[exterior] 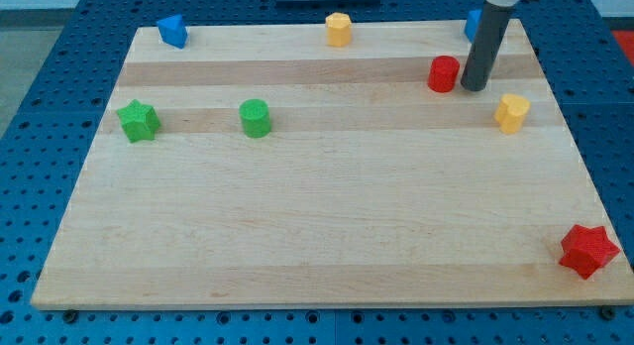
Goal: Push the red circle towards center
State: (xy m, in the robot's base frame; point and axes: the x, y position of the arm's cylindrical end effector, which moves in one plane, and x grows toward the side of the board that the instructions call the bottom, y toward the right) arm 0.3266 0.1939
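Note:
The red circle [443,74] stands on the wooden board [317,216] at the upper right of the view. My tip [473,88] is on the board just to the right of the red circle, almost touching it. The dark rod rises from the tip toward the view's top. No block is between the tip and the red circle.
A yellow block [511,113] lies right and below the tip. A blue block [474,25] is partly hidden behind the rod. A yellow block [339,30] and a blue block [172,31] sit along the top edge. A green star [138,120], green circle [255,118], red star [588,251].

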